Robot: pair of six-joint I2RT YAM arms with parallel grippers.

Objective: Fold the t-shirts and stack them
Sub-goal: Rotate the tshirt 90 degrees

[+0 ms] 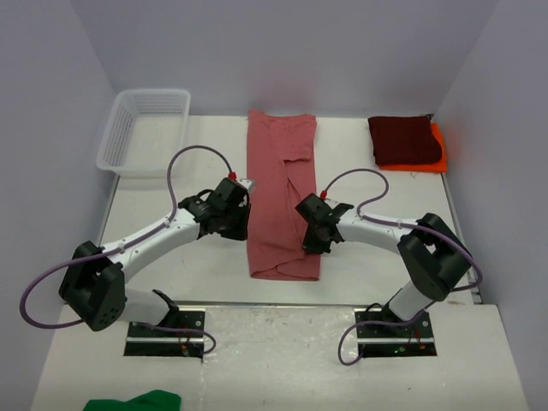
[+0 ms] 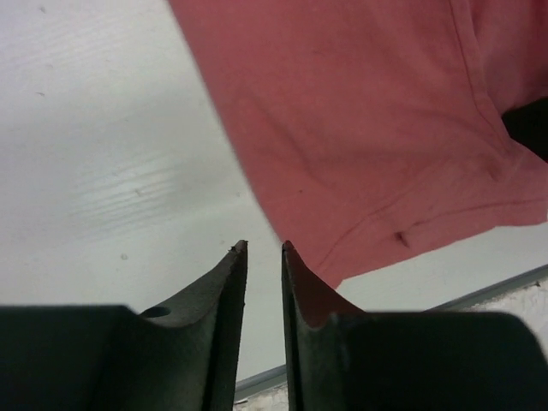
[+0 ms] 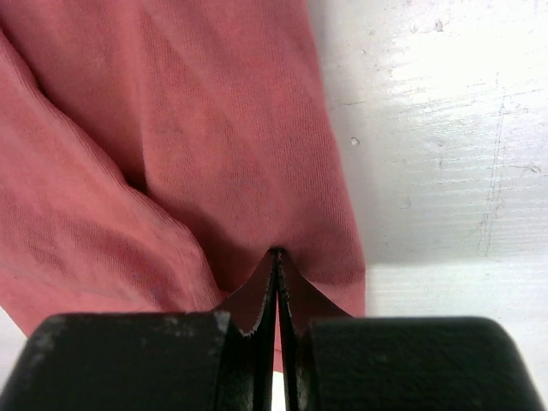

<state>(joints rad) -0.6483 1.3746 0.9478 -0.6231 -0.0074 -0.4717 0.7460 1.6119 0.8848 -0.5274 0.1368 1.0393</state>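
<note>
- The rose t-shirt (image 1: 281,197) lies in the middle of the bench (image 1: 141,201) as a long narrow strip running from the near edge to the far edge. Its sides are already folded in, so a crosswise fold looks like the step due next.
- The left hand (image 2: 261,248) sits at the strip's left edge with its jaws a narrow way apart. Bare bench shows between them and they hold nothing.
- The right hand (image 3: 276,253) rests on the strip's right side with its jaws closed tip to tip. Whether a pinch of cloth is caught there cannot be told.
- The hands flank the strip, probably so that both sides can lift evenly.
- The maroon t-shirt (image 1: 401,139) lies folded on the orange t-shirt (image 1: 438,147) at the far right corner, presumably the stack's place.
</note>
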